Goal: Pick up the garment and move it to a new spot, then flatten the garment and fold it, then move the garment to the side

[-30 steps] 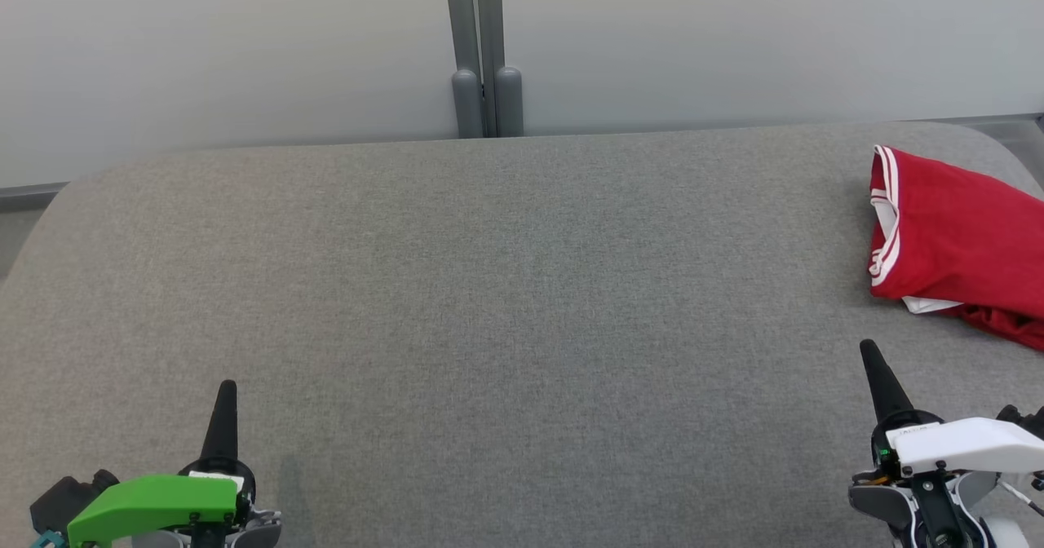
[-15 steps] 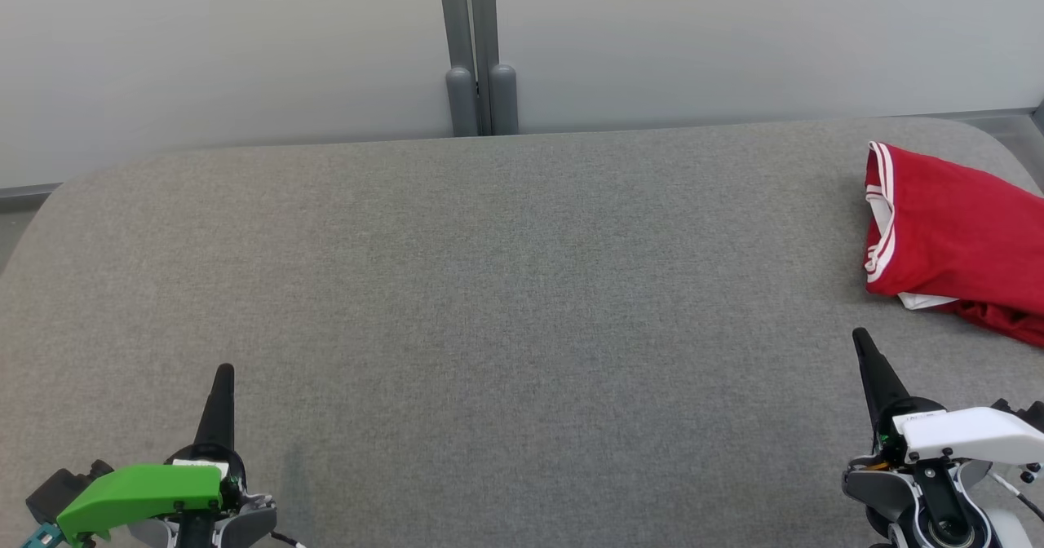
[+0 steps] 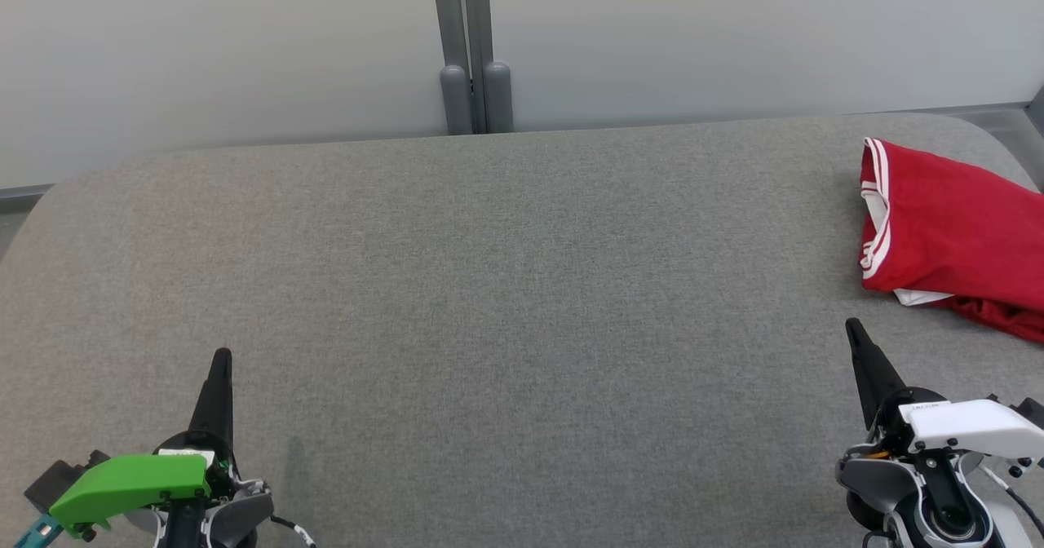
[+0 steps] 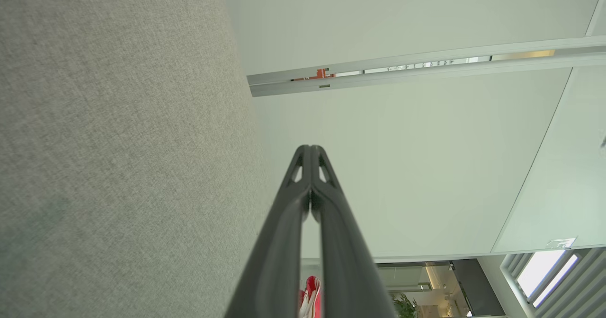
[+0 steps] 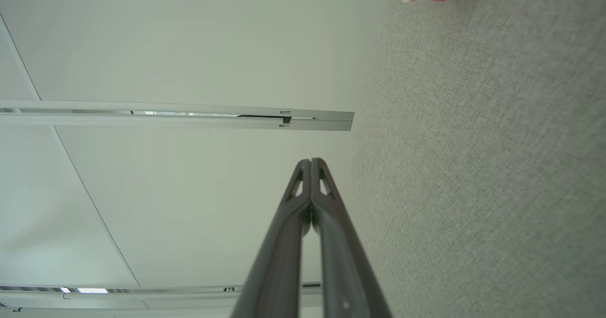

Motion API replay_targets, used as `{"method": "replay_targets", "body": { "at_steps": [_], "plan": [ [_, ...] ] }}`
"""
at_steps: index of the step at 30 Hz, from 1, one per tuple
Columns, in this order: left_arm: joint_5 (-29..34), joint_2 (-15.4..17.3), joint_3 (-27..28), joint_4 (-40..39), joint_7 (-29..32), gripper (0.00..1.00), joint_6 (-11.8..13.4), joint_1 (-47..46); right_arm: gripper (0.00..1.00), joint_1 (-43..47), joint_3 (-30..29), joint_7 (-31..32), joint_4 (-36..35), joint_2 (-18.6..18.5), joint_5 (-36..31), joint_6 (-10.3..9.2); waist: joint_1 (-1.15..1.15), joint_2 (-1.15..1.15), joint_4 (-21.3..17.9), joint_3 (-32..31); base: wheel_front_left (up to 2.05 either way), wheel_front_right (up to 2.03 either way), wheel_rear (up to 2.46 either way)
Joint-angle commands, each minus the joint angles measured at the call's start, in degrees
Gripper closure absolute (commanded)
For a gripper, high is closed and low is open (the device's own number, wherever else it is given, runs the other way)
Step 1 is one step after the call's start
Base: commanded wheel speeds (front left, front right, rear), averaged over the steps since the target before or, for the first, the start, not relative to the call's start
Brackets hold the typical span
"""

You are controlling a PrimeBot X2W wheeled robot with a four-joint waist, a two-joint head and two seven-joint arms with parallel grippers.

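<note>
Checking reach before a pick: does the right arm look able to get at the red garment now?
Probably yes: the red garment lies just ahead of the right gripper, with only grey table between them. Its jaws are shut, though.

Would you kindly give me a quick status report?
Left tool shut, empty. Right tool shut, empty. Red garment lies far right, untouched. Nothing obstructing.
</note>
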Motion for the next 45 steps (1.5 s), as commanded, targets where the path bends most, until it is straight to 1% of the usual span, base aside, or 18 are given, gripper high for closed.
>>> {"method": "replay_targets", "body": {
  "at_steps": [1,12,45],
  "plan": [
    [-1.2,0.4,0.3,-0.2,0.3,1.00,-0.3,-1.3,1.00,-0.8,0.0,0.4,0.2,0.0,1.3,0.03,0.00,0.00,-0.1,0.0,0.00,0.00,0.00],
    [-5.3,0.4,0.6,-0.3,1.4,1.00,-0.8,-2.0,1.00,-1.6,0.1,1.5,0.6,0.2,5.9,0.02,0.00,0.00,-0.4,0.2,0.00,0.00,0.00],
    [-5.0,0.4,0.6,-0.3,1.4,1.00,-0.7,-1.9,1.00,-1.5,0.1,1.5,0.6,0.1,5.8,0.02,0.00,0.00,-0.5,0.2,0.00,0.00,0.00]
  ]
}}
